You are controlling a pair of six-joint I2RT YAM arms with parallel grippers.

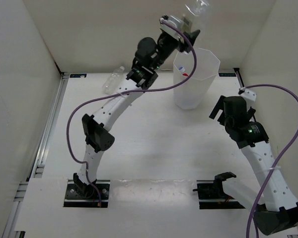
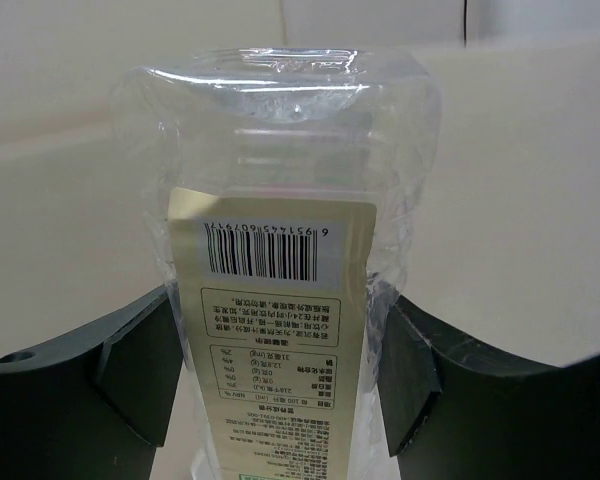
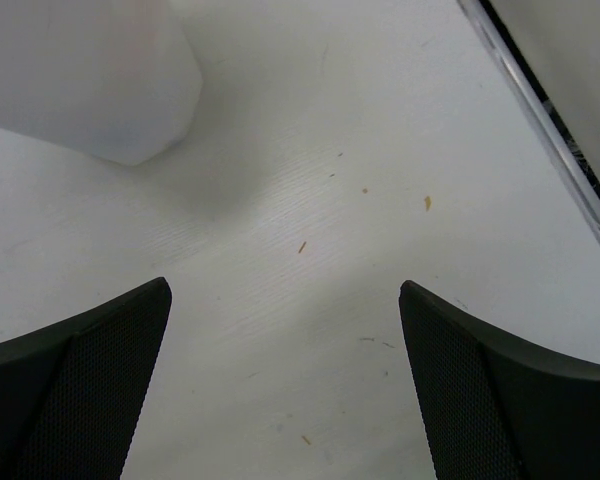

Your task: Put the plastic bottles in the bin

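Note:
My left gripper (image 1: 188, 26) is raised above the far left rim of the bin (image 1: 203, 91) and is shut on the wider yellowish-labelled bottle (image 1: 196, 9). In the left wrist view this bottle (image 2: 275, 300) fills the gap between my fingers (image 2: 420, 375), its base pointing away. The bin is tall, translucent and faceted; a blue-and-white-capped bottle (image 1: 185, 74) shows faintly inside it. An unlabelled clear bottle (image 1: 112, 80) lies on the table at the back left. My right gripper (image 1: 217, 110) is open and empty, well above the table right of the bin (image 3: 90, 80).
White walls enclose the table on three sides. A metal rail (image 1: 49, 124) runs along the left edge and another along the right edge (image 3: 555, 140). A purple cable (image 1: 84, 111) hangs from the left arm.

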